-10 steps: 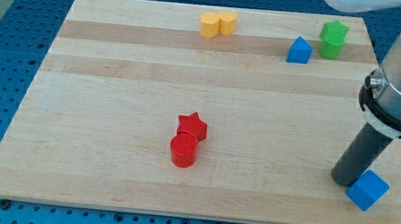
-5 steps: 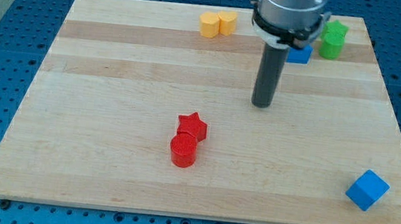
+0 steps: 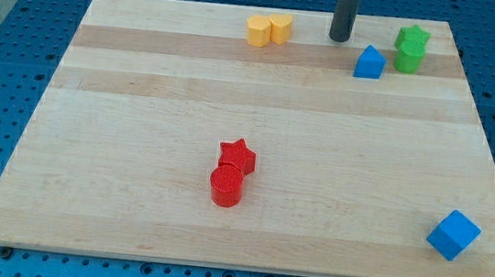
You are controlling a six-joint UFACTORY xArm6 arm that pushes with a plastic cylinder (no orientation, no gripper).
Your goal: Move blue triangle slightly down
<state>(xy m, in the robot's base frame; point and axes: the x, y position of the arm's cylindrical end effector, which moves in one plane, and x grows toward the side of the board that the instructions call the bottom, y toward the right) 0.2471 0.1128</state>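
Two green blocks [image 3: 411, 48] crowded just right of the blue triangle [image 3: 369, 63] at the table's [image 3: 138, 127] far right. My tip [image 3: 338, 39], a bare rod with no pincer, stood just far-left of it. Yellow blocks [image 3: 269, 29] sat farther left; red star [image 3: 238, 155], red cylinder [image 3: 226, 187] and blue cube [image 3: 453, 235] lay near.

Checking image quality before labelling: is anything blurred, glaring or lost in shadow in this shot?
Camera view: lighting is even and soft, no glare on the board; the blocks cast only faint shadows. My tip is sharp, up-left of the blue triangle and apart from it. The red star and blue cube are crisp too; the rod is cropped at the view's top.
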